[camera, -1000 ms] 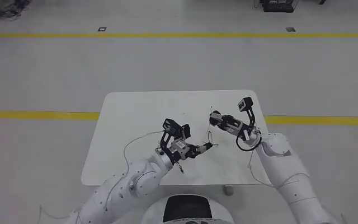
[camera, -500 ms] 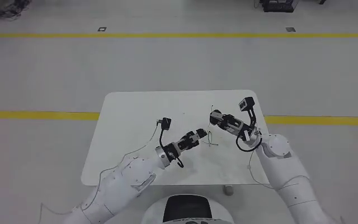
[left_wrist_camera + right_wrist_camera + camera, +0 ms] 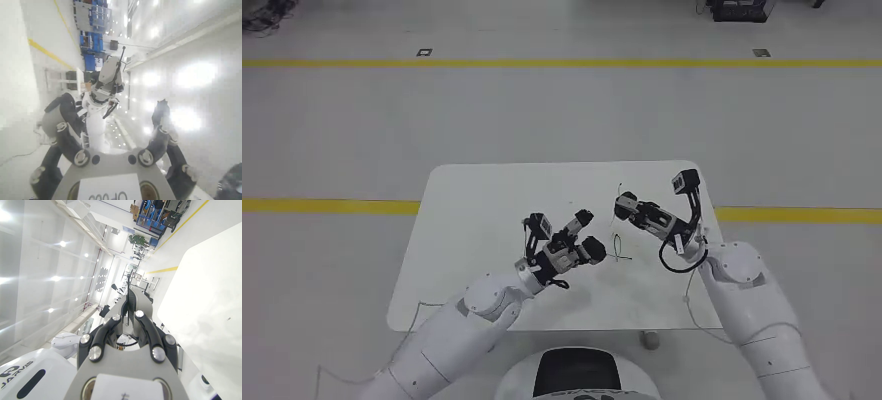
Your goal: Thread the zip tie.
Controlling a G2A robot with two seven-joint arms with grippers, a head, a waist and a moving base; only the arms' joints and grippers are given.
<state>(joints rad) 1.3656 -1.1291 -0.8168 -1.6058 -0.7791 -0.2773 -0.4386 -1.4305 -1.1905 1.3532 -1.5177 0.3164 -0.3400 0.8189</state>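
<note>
My right gripper (image 3: 625,207) is above the right middle of the white table (image 3: 492,200), shut on a thin black zip tie (image 3: 620,190). In the right wrist view the zip tie (image 3: 129,289) runs straight out between the closed fingers of the right gripper (image 3: 129,298). A second thin black strip (image 3: 618,250) lies on the table between the two arms. My left gripper (image 3: 585,234) is just left of that strip, open wide and holding nothing. In the left wrist view the left gripper (image 3: 113,98) faces the right gripper (image 3: 108,75) and its zip tie (image 3: 121,56).
The table's front edge (image 3: 542,328) runs close under both forearms. Bare tabletop lies to the left and at the back. A yellow floor line (image 3: 332,206) passes behind the table.
The left gripper has stayed about where it was, turned at the wrist and still stands wide open. The right gripper with its zip tie has barely moved.
</note>
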